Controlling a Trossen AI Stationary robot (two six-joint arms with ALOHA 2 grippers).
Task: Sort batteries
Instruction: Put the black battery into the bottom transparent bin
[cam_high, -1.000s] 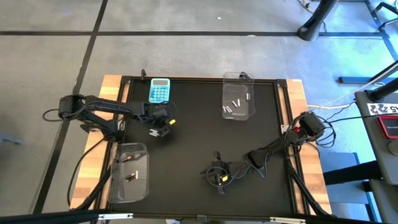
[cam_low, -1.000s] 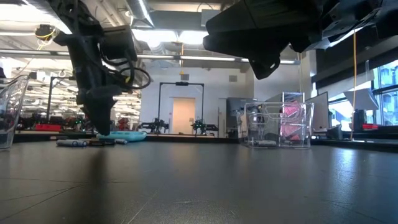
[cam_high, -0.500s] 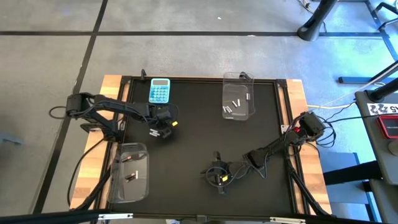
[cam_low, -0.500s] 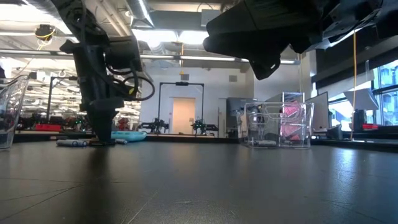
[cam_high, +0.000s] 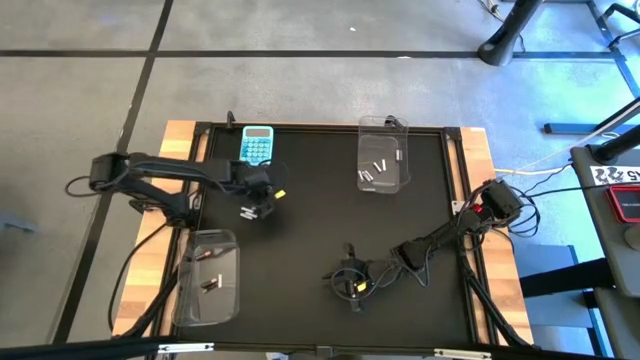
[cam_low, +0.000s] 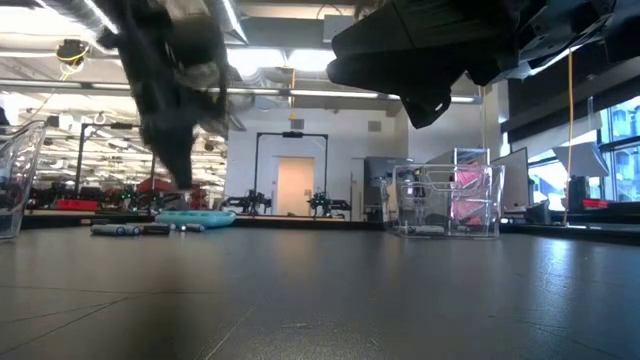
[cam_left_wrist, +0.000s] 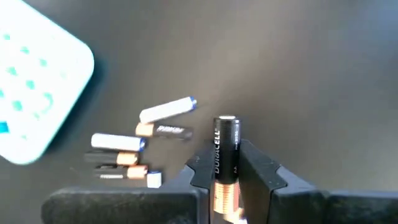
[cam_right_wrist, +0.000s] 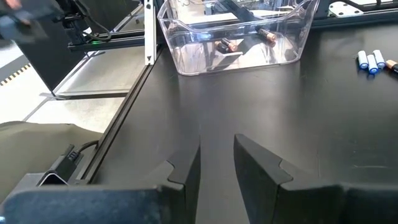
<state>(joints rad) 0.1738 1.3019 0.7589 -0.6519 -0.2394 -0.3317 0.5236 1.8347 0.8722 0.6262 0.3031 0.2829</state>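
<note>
My left gripper (cam_left_wrist: 226, 163) is shut on a black-and-copper battery (cam_left_wrist: 226, 140) above the black mat, near the light-blue calculator (cam_high: 256, 146). Under it on the mat lie several loose batteries (cam_left_wrist: 163, 121), some silvery and some dark, seen from above as a small cluster (cam_high: 248, 211). In the low view the left arm (cam_low: 170, 120) is blurred above the loose batteries (cam_low: 130, 229). My right gripper (cam_right_wrist: 216, 158) waits open at the mat's near middle (cam_high: 350, 280), with nothing between its fingers. My left gripper pinches the battery's long sides (cam_left_wrist: 217, 177) between its two fingers, toward its copper end. The battery lies along the fingers, and its black end (cam_left_wrist: 227, 124) sticks out past the fingertips. The fingers slant steeply down from above. The battery is lifted clear of the mat.
A clear bin (cam_high: 384, 155) at the far right holds silvery batteries (cam_high: 375, 170). A second clear bin (cam_high: 208, 278) at the near left holds dark ones (cam_right_wrist: 239, 42). Wooden strips (cam_high: 480, 160) edge the mat on both sides.
My left gripper has shut on the black-and-copper battery on the mat beside the others and has gone up with it. The battery is now lifted clear, and the other loose batteries lie where they were.
</note>
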